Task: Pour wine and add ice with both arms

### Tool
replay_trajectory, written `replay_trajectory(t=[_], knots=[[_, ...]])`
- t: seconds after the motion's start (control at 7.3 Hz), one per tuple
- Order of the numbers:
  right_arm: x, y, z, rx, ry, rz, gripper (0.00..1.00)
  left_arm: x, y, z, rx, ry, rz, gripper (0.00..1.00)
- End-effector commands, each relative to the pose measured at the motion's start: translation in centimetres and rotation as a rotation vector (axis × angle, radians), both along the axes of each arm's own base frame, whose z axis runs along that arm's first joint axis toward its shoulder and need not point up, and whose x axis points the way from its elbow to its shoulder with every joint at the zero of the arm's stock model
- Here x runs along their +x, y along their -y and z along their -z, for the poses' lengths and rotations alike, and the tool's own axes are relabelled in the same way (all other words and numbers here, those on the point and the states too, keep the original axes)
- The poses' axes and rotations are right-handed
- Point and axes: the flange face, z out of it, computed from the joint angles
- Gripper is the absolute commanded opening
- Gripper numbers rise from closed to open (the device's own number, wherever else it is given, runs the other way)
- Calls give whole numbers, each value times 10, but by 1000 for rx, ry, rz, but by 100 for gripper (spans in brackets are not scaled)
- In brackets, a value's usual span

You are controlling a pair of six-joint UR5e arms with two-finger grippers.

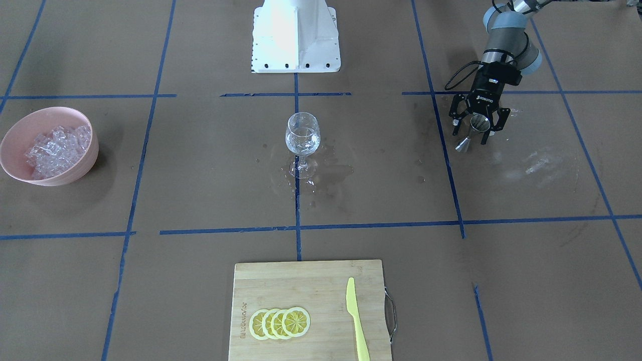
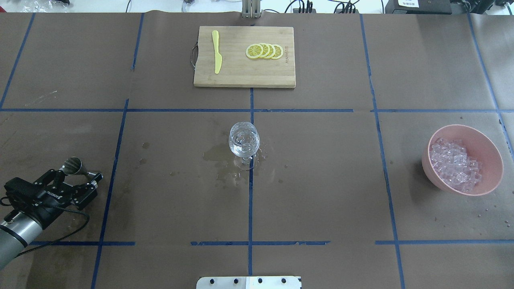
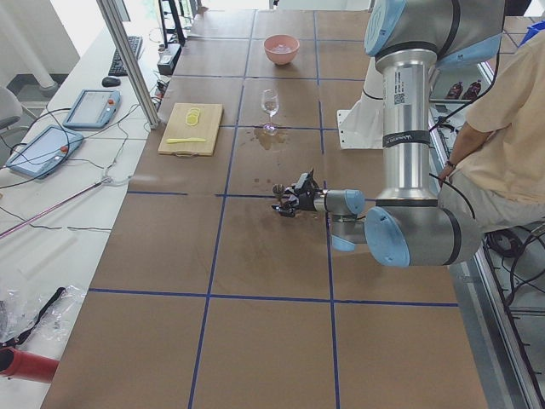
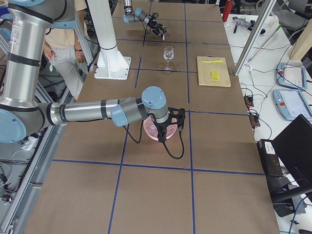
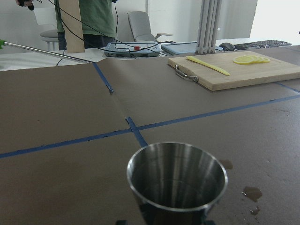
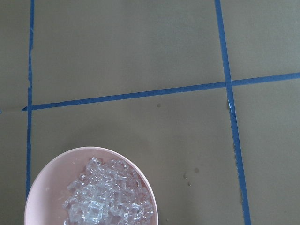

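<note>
Exterior front-facing view: the wine glass (image 1: 302, 138) stands upright in the middle of the desk (image 1: 200, 165). A little clear wine (image 1: 302, 146) sits in it, and there are wet spots round its foot. The ice (image 1: 57, 146) is heaped in a pink bowl (image 1: 75, 173), well apart from the glass. The left arm (image 1: 506, 45) is on the other side, and its jaws are opening around a small steel cup (image 1: 474, 131). Close to this camera, a wooden board (image 1: 311, 286) carries lemon slices (image 1: 280, 323) and a yellow knife (image 1: 357, 321).

Overhead exterior view: the left jaws are opening around the steel cup (image 2: 73, 165) near the desk's edge. The wine glass (image 2: 243, 144) is in the middle, and the ice (image 2: 455, 165) is in the pink bowl (image 2: 488, 158).

Exterior left view: the near left arm (image 3: 409, 119) is letting go of the cup on the desk. A person (image 3: 511, 128) sits at the side.

Exterior right view: the right arm (image 4: 92, 111) reaches over the pink bowl (image 4: 169, 136). The right jaws are open.

Left wrist-mounted view: the steel cup (image 5: 177, 180) fills the bottom, with its mouth showing.

Right wrist-mounted view: the ice (image 6: 110, 197) lies in the pink bowl (image 6: 44, 187) at the bottom.
</note>
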Motion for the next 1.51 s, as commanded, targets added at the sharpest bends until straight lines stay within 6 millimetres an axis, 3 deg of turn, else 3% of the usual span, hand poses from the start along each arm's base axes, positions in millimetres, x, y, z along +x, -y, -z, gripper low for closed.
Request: replay_trajectory(t=[0.0,0.14,0.27,0.55,0.82,0.96,1.37], knots=[[0,0,0,0,0,0,100,-21,-10,-2,-11,19,-101,100],[0,0,0,1,-2,0,100,-54,-22,-1,-26,38,-188,100],[0,0,0,1,-3,-1,100,-73,-27,-5,-36,61,-211,100],[1,0,-1,1,-10,-4,100,-81,-40,-18,-71,101,-359,100],[2,-1,-6,-8,-28,-10,100,-118,-47,-24,-104,139,-414,100],[-2,-3,-6,-12,-23,1,100,-125,-43,-32,-138,144,-472,100],[-20,-2,9,12,-18,41,100,-149,30,-28,-247,119,-437,100]])
